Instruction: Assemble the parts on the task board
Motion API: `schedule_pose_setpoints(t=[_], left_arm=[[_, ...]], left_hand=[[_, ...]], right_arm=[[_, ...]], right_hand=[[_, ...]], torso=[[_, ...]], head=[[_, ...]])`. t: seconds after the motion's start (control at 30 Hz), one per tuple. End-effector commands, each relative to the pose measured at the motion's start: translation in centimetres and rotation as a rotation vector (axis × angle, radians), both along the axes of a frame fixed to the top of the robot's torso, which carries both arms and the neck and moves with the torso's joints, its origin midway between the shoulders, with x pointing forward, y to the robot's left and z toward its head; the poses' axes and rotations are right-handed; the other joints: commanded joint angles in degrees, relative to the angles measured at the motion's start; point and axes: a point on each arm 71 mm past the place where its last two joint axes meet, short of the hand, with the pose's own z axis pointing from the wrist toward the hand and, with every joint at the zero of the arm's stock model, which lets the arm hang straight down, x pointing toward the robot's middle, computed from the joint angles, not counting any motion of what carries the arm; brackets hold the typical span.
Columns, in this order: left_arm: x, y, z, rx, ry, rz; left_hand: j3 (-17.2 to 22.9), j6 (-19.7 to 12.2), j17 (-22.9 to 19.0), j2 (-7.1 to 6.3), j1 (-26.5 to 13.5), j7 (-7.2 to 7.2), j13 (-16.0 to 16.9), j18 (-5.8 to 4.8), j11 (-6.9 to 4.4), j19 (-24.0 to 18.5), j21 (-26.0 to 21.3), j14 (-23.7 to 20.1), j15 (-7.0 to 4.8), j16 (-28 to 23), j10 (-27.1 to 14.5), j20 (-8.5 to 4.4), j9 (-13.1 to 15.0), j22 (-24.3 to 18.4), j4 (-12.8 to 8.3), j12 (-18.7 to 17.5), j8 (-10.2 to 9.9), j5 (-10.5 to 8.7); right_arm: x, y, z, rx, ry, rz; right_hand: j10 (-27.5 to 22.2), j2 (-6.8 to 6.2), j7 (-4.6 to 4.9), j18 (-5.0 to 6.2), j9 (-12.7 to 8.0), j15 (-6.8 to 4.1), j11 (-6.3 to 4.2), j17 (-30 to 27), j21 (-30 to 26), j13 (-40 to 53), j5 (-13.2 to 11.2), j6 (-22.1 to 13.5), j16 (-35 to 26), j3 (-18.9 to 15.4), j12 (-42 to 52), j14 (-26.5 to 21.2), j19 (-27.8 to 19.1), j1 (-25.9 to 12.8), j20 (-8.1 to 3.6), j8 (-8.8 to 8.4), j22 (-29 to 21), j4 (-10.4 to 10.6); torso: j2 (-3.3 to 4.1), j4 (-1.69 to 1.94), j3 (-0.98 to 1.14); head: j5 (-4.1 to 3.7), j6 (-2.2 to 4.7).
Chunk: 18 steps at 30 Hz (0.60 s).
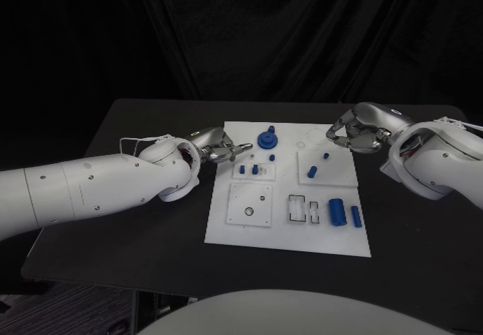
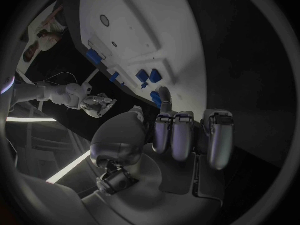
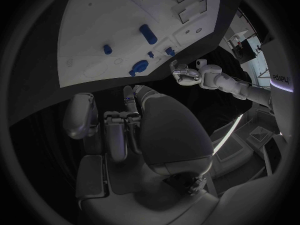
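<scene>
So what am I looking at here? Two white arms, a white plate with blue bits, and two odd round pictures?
It is a robot with two arms, each ending in a silver hand. The square picture comes from a camera on its head, looking down at a black table. The round ones come from cameras at each wrist, behind that hand. In the middle lies the task board, a white plate carrying small blue parts to be assembled. The left hand hangs at the board's left edge, the right hand at its far right corner. Neither holds anything.
</scene>
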Motion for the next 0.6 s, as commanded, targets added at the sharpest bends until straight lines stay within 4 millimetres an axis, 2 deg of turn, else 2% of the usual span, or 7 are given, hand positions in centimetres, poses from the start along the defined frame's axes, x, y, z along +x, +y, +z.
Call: schedule_pose_setpoints(t=[0.03, 0.17, 0.3, 0.37, 0.43, 0.57, 0.6], left_arm=[[-0.2, -0.3, 1.9, -0.015, -0.286, -0.11], [-0.1, 0.0, 2.4, -0.014, -0.38, -0.137], [-0.2, -0.2, 2.8, -0.023, -0.455, -0.206], [-0.1, -0.4, 2.8, -0.03, -0.467, -0.268], [0.1, -0.7, 2.5, -0.042, -0.449, -0.343], [0.6, -1.3, 2.0, -0.043, -0.4, -0.437], [0.8, -1.4, 1.8, -0.041, -0.386, -0.46]], left_hand=[[-0.9, -0.4, 15.1, -0.19, 0.9, -0.33, 15.0, -0.8, -0.41, 6.0, 0.2, 6.2, -0.36, 0.4, 5.9, -0.36, 0.7, 15.1, 0.1, 0.0, 0.3, 0.45], [-2.5, -1.5, 15.1, 0.21, 1.6, -0.03, 15.0, -0.8, -0.13, 6.0, 0.2, 6.2, -0.14, 0.4, 5.9, -0.2, 1.5, 15.1, 0.0, 0.0, 0.0, -0.4], [-3.4, -6.2, 11.3, -0.38, 9.4, 1.25, 12.0, 1.62, 1.63, -2.2, -2.5, 4.2, 1.08, -2.5, 2.5, 0.85, 1.8, 11.3, -0.9, -4.2, -2.3, 10.41], [-3.3, -7.3, 9.6, -0.94, 13.1, 1.91, 10.7, 2.42, 1.93, -5.2, -4.6, 2.8, 1.78, -3.9, 0.6, 1.5, 2.0, 9.5, 0.0, -6.2, -2.7, 12.94], [-1.8, -9.7, 2.0, -2.3, 23.0, 3.19, 6.0, 5.9, 3.25, -18.0, -18.3, -5.1, 3.26, -10.4, -8.9, 3.11, 0.4, -1.2, -0.1, -14.3, -5.1, 16.88], [1.3, -11.0, -4.4, -3.02, 31.1, 3.87, 2.5, 7.93, 4.45, -26.0, -33.7, -13.6, 4.39, -16.1, -18.3, 4.27, -1.6, -12.3, 0.3, -21.3, -7.3, 12.99], [2.5, -11.3, -7.6, -3.42, 33.1, 4.79, -4.6, 7.66, 5.38, -23.6, -34.1, -17.2, 5.17, -18.7, -32.3, 4.76, -2.7, -12.5, 0.1, -33.9, -8.4, 10.97]], right_arm=[[-0.1, -0.1, 0.0, 0.003, -0.003, -0.011], [-0.1, -0.2, 0.0, 0.009, -0.013, -0.005], [-0.2, -0.2, 0.1, 0.016, -0.026, 0.0], [-0.2, -0.2, 0.2, 0.019, -0.032, 0.003], [-0.2, -0.2, 0.2, 0.022, -0.038, 0.007], [-0.2, -0.2, 0.3, 0.027, -0.046, 0.011], [-0.3, -0.2, 0.3, 0.029, -0.048, 0.011]], right_hand=[[4.3, -0.14, 0.13, 0.42, 0.0, 0.42, 0.24, 15.1, -0.2, 13.5, 0.3, 0.0, 0.1, 0.4, -0.2, 6.0, -0.3, 0.2, 0.0, -0.2, 8.6, 0.0], [4.4, -0.13, 0.08, 0.39, 0.0, 0.42, 0.21, 15.1, 0.0, 13.6, 0.3, 0.2, 0.1, 0.5, -0.1, 6.0, -0.3, 0.2, 0.0, -0.08, 8.6, 0.0], [4.4, -0.13, 0.05, 0.39, 0.0, 0.41, 0.19, 15.1, 0.0, 13.6, 0.4, 0.3, 0.1, 0.5, -0.1, 6.0, -0.3, 0.2, 0.0, -0.03, 8.6, 0.0], [4.4, -0.12, 0.05, 0.39, 0.1, 0.41, 0.19, 15.1, 0.0, 13.6, 0.4, 0.3, 0.1, 0.5, -0.1, 6.0, -0.3, 0.2, 0.0, -0.02, 8.6, 0.0], [4.4, -0.12, 0.02, 0.38, 0.1, 0.4, 0.17, 15.1, 0.0, 13.6, 0.4, 0.4, 0.1, 0.5, -0.1, 6.0, -0.3, 0.2, 0.0, 0.02, 8.6, 0.0], [4.1, -0.13, -0.01, 0.43, 0.1, 0.39, 0.14, 15.1, -0.2, 13.4, 0.5, 0.5, 0.1, 0.5, -0.3, 6.0, -0.4, 0.2, -0.01, 0.06, 8.6, 0.0], [4.0, -0.13, -0.02, 0.44, 0.1, 0.38, 0.14, 15.1, -0.2, 13.3, 0.5, 0.5, 0.1, 0.5, -0.4, 6.0, -0.4, 0.2, -0.01, 0.07, 8.6, 0.0]], torso=[[0.05, 0.01, -0.02], [0.07, 0.0, -0.05], [0.06, 0.01, -0.01], [0.03, -0.04, -0.06], [0.04, -0.09, -0.07], [0.09, -0.06, -0.11], [0.1, 0.01, -0.11]], head=[[0.29, 0.0], [0.43, 0.0], [0.53, 0.0], [0.54, 0.0], [0.4, 0.0], [-0.1, 0.0], [-0.21, 0.0]])
